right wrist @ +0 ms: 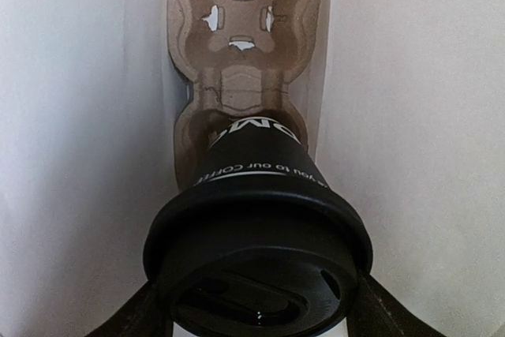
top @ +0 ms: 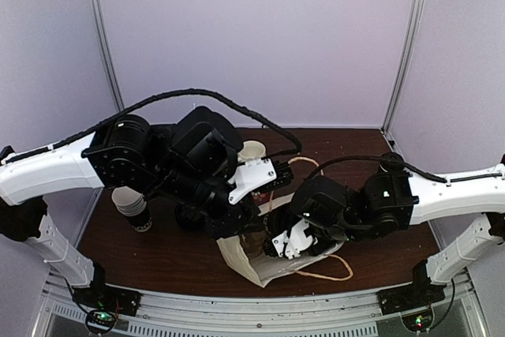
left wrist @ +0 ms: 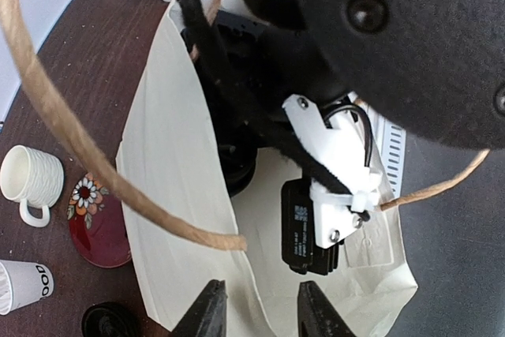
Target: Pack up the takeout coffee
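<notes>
right tool clamped on black cup at its lid, deep inside bag. Cup base at near socket of cardboard carrier on bag bottom. left tool jaws part-way apart over bag rim, can't tell if pinching. second black cup on worktop just outside bag.

Pale lavender walls meet at slim metal corner posts behind a dark brown wooden table, evenly lit.

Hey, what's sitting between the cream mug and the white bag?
A small red dish with a flower design lies between the cream mug and the white bag, seen in the left wrist view.
</notes>
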Robot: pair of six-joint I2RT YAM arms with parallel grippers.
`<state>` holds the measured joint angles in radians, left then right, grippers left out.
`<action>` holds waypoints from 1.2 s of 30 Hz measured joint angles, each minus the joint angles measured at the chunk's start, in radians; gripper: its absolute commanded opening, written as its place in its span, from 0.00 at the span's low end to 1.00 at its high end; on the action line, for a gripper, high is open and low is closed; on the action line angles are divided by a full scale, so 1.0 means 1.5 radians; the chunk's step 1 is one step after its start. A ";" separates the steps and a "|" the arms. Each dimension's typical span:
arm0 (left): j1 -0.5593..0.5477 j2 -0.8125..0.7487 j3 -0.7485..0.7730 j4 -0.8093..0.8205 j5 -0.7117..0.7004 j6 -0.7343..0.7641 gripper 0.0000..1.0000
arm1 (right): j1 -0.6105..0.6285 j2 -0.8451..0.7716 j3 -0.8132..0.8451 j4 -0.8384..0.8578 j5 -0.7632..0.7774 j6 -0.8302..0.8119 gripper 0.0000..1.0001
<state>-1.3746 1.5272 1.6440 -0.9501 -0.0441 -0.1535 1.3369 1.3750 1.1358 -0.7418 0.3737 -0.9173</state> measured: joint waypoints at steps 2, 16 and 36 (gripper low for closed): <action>0.000 -0.001 -0.001 0.000 0.000 0.003 0.31 | -0.002 0.006 0.000 0.003 -0.003 0.000 0.56; 0.000 -0.010 -0.013 0.007 0.000 0.009 0.31 | -0.028 0.038 0.000 0.021 -0.013 0.000 0.56; 0.000 -0.044 -0.040 0.025 -0.035 0.011 0.51 | -0.051 0.083 0.005 0.048 -0.032 0.001 0.57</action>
<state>-1.3746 1.4616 1.5833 -0.9127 -0.0959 -0.1364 1.2610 1.4994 1.1431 -0.6704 0.3256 -0.9165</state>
